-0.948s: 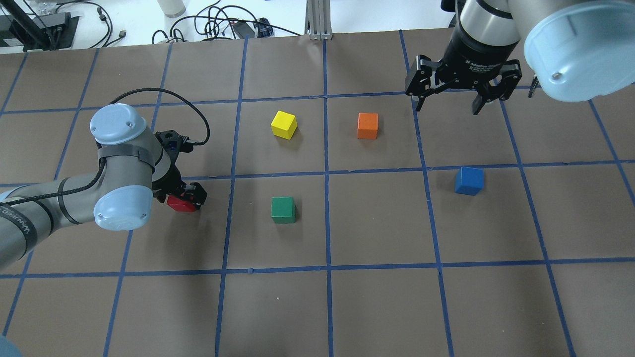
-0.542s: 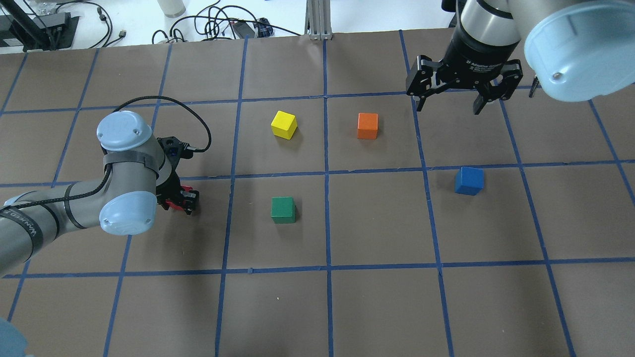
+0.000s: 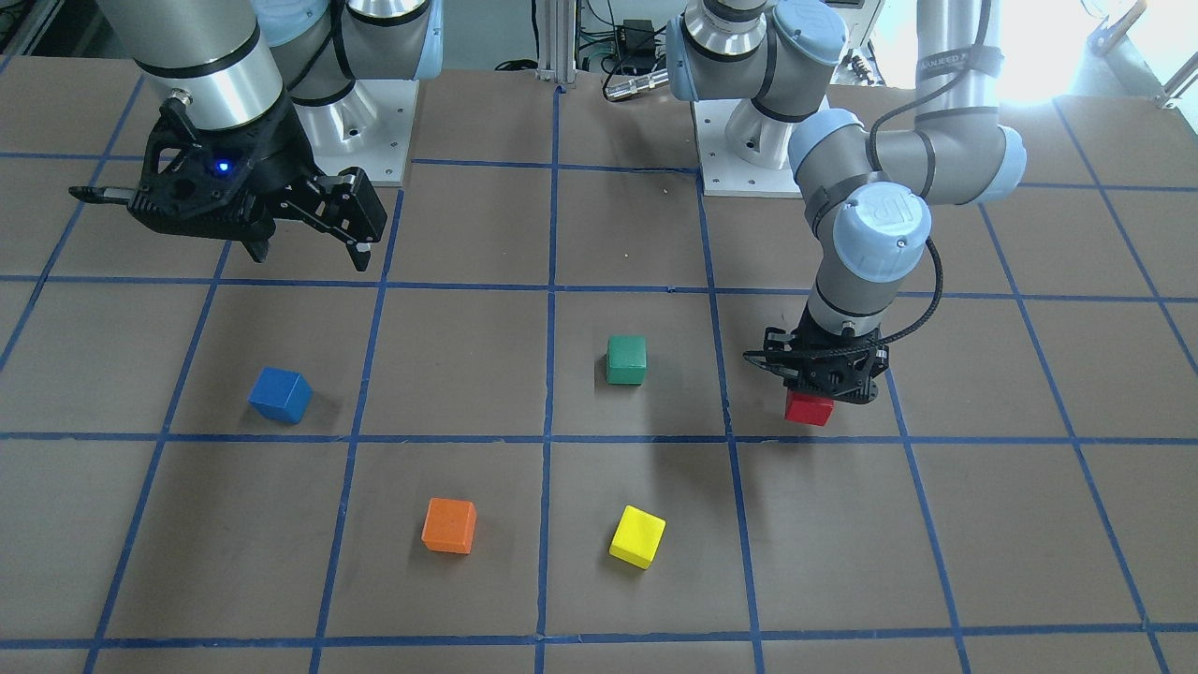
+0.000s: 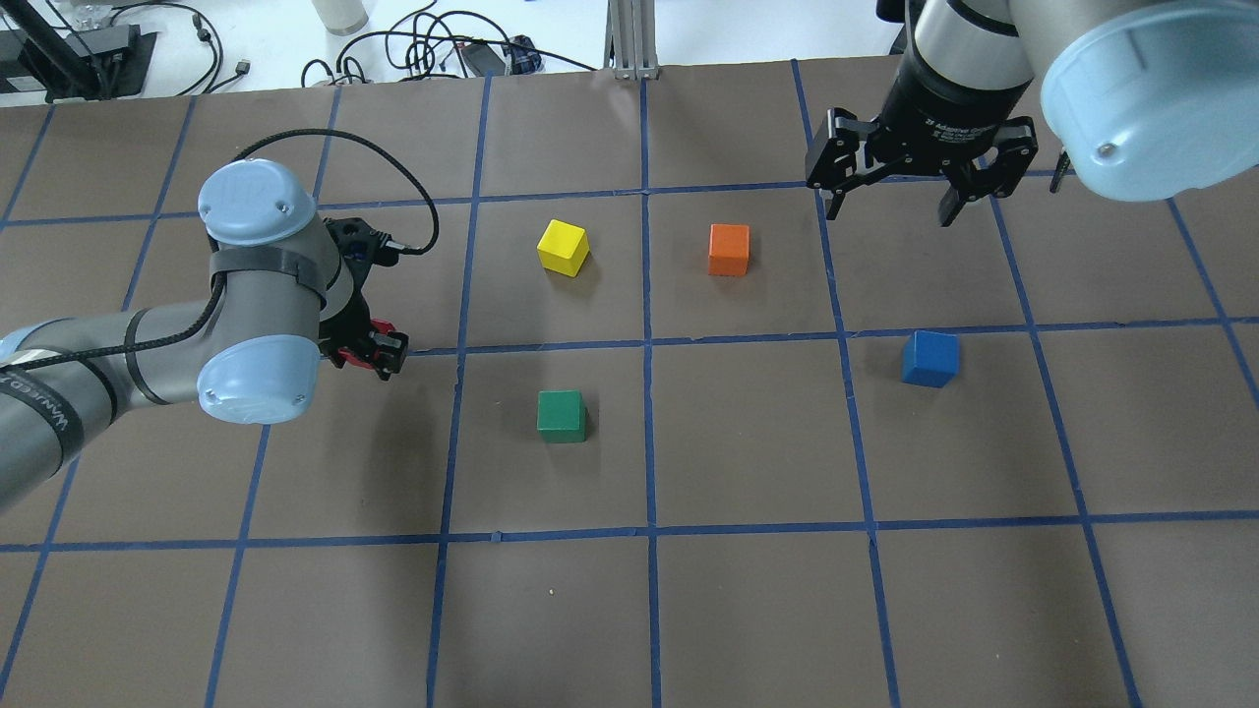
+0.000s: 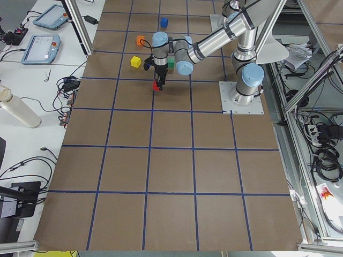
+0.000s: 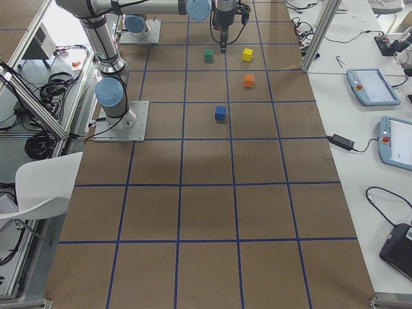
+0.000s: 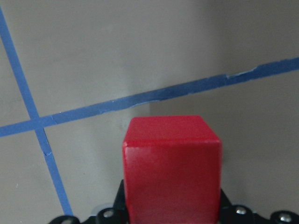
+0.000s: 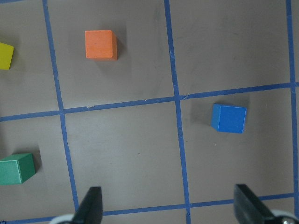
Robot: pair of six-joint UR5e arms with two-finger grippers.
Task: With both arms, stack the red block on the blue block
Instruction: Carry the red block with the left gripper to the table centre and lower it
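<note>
My left gripper (image 3: 812, 398) (image 4: 369, 351) is shut on the red block (image 3: 809, 409), which hangs above the table. The red block fills the lower middle of the left wrist view (image 7: 172, 170). In the overhead view only a sliver of it (image 4: 378, 325) shows between the black fingers. The blue block (image 4: 929, 358) (image 3: 280, 394) (image 8: 229, 118) sits alone on the table to the right. My right gripper (image 4: 893, 202) (image 3: 309, 245) is open and empty, held high, about as far from the robot as the blue block.
A green cube (image 4: 562, 415), a yellow cube (image 4: 563, 246) and an orange cube (image 4: 729, 249) sit on the brown, blue-taped table (image 4: 748, 590) between the red block and the blue one. Cables and equipment lie past the table's far edge (image 4: 413, 49).
My left gripper has risen with the red block in it and moved a little away from the robot. My right arm has stayed where it was.
</note>
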